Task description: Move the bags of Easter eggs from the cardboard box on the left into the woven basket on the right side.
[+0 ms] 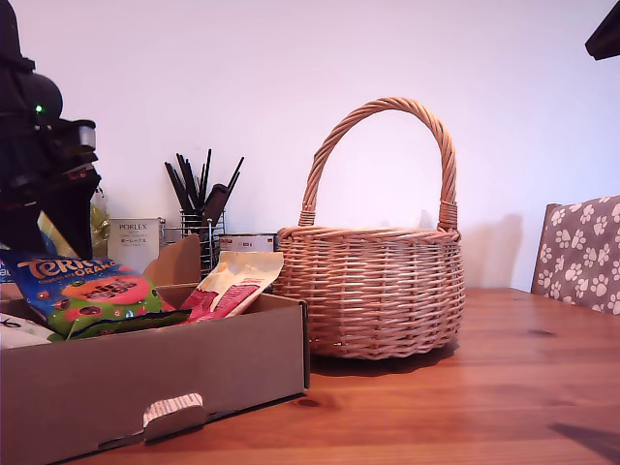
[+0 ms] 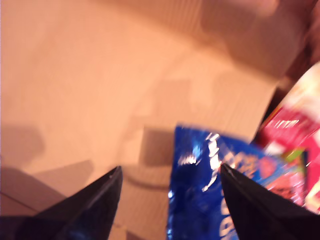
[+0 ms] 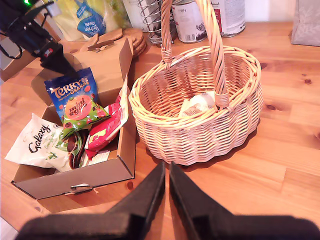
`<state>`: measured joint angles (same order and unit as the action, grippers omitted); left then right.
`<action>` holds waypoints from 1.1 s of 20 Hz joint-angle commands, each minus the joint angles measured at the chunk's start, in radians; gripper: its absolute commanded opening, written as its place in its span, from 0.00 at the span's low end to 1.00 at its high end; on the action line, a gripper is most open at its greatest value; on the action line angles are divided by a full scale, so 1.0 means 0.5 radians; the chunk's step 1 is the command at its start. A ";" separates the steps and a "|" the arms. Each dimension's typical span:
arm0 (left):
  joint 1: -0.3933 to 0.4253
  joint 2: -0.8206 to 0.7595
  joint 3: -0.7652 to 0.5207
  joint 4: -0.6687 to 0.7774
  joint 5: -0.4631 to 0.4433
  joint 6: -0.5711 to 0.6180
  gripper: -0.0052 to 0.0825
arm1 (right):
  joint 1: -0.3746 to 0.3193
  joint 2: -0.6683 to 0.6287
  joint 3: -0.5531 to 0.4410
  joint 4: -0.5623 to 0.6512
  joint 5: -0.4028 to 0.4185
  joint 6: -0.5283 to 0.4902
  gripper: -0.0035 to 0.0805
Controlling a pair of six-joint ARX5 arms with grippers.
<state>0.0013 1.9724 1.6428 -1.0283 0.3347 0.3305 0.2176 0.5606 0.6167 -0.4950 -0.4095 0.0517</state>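
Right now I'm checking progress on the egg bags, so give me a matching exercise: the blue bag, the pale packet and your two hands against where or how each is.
Things:
1. blue bag
2. pale packet
3. my first hand
4. my second hand

Places or states:
A. in the woven basket
B. shut
C. in the cardboard box
D. open

Pairs: 1-C, 2-A, 3-D, 4-B

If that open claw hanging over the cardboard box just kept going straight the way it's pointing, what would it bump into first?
Probably the blue Terry's bag: it lies partly between my first gripper's open tool tips, with the cardboard box floor beside it. The view is blurred, so depth is unclear.
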 commanded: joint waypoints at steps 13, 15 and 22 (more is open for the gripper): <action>-0.226 0.039 -0.008 -0.476 0.418 0.015 0.68 | 0.009 -0.001 -0.027 0.022 -0.007 -0.001 0.03; -0.307 0.039 -0.008 -0.475 0.413 0.018 0.68 | 0.009 -0.001 -0.027 0.022 -0.007 -0.001 0.03; -0.544 0.039 -0.008 -0.440 0.106 -0.005 0.46 | 0.009 -0.001 -0.027 0.022 -0.007 -0.001 0.03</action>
<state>-0.2668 1.9724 1.6428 -1.2533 0.3992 0.3313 0.2176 0.5606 0.6167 -0.4934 -0.4095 0.0517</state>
